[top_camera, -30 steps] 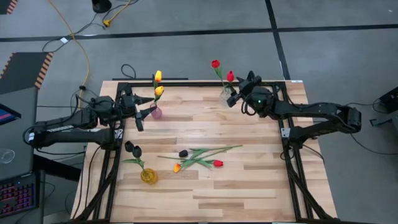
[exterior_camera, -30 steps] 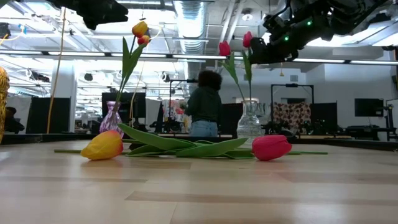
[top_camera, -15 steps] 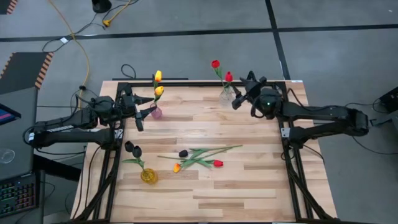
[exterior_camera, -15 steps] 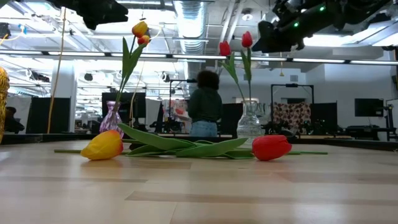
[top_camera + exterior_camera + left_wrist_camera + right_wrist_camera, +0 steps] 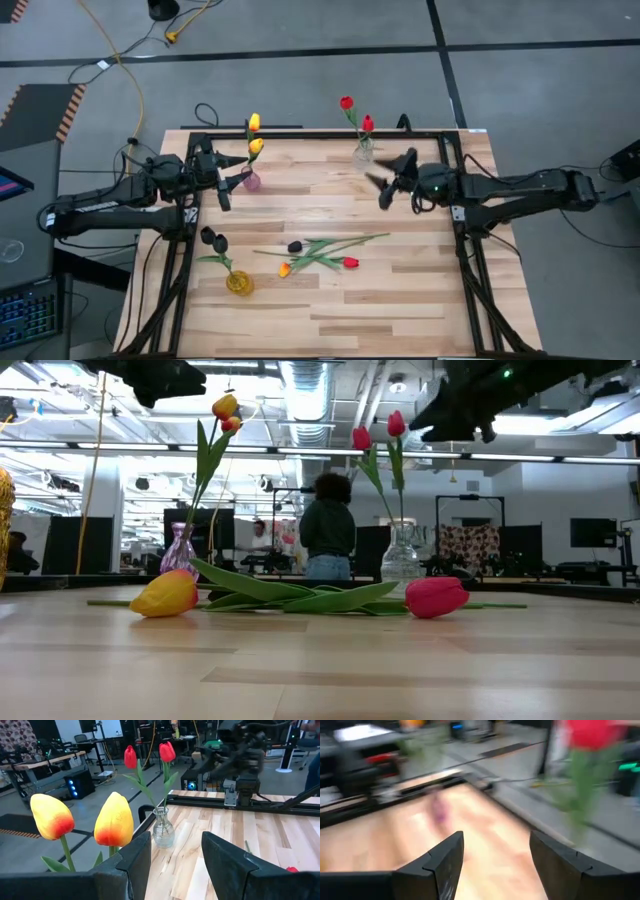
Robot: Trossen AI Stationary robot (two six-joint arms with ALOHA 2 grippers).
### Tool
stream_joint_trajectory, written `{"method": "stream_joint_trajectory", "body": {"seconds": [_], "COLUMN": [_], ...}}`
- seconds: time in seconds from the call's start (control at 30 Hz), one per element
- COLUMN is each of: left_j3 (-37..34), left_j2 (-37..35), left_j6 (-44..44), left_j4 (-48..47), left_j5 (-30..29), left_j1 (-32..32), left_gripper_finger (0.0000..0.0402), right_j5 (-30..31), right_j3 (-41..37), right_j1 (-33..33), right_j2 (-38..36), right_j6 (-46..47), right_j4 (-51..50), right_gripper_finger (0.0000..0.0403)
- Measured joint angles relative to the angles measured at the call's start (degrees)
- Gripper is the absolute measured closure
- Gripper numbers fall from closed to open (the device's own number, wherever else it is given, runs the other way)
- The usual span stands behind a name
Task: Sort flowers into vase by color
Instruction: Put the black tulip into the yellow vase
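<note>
Right gripper (image 5: 381, 188) is over the light wooden slatted bench (image 5: 400, 300), fingers (image 5: 442, 860) spread apart and holding nothing; the clear glass vase (image 5: 362, 152) with two red tulips (image 5: 346, 103) sits just beyond the fingertips toward the far edge, apart from them. In the right wrist view a blurred red tulip head (image 5: 592, 732) and green stem show past the fingers, not between them. Left gripper (image 5: 229, 185) waits at the left side of the bench, fingers (image 5: 127, 862) released and empty; the small purple glass vase (image 5: 251, 181) with two yellow-orange tulips (image 5: 255, 146) stands right at the fingertips, and whether they touch it can't be told. The left wrist view shows both yellow-orange heads (image 5: 113, 820) close beside one finger, with the clear vase (image 5: 163, 831) well ahead across the bench. Three loose tulips lie together mid-bench, well away from both sets of fingers: near-black head (image 5: 294, 246), yellow-orange head (image 5: 284, 269), red head (image 5: 350, 263), green stems crossing. Amber glass vase (image 5: 238, 283) near the front-left holds near-black tulips (image 5: 208, 236). In the low view a person (image 5: 328, 528) stands in the room behind the bench.
</note>
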Motion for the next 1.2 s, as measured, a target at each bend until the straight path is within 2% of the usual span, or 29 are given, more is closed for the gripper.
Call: {"method": "stream_joint_trajectory", "body": {"seconds": [0.13, 0.3, 0.5, 0.73, 0.93, 1.2], "left_j3": [0.0, 0.0, 0.0, 0.0, 0.0, 0.0], "left_j2": [0.0, 0.0, 0.0, 0.0, 0.0, 0.0], "left_j6": [0.0, -1.1, -1.5, -3.0, -4.1, -4.1], "left_j4": [0.0, 0.0, 0.0, 0.0, 0.0, 0.0], "left_j5": [0.0, 0.4, 0.5, 0.5, 0.5, 0.5], "left_j1": [0.0, 0.0, 0.0, 0.0, 0.0, 0.0], "left_gripper_finger": [0.0237, 0.0237, 0.0237, 0.0237, 0.0237, 0.0237], "right_j5": [-5.8, -7.4, -10.3, -14.1, -18.6, -20.8], "right_j3": [0.0, 0.0, 0.0, 0.7, 6.6, 17.5], "right_j1": [4.1, 8.9, 12.9, 13.8, 13.7, 11.7], "right_j2": [1.8, 6.7, 16.3, 29.2, 39.2, 48.3], "right_j6": [2.9, 4.7, 4.6, 2.1, -2.2, -4.1], "right_j4": [0.4, 1.4, 8.5, 18.1, 17.1, 2.2], "right_gripper_finger": [0.0148, 0.0148, 0.0148, 0.0148, 0.0148, 0.0148]}}
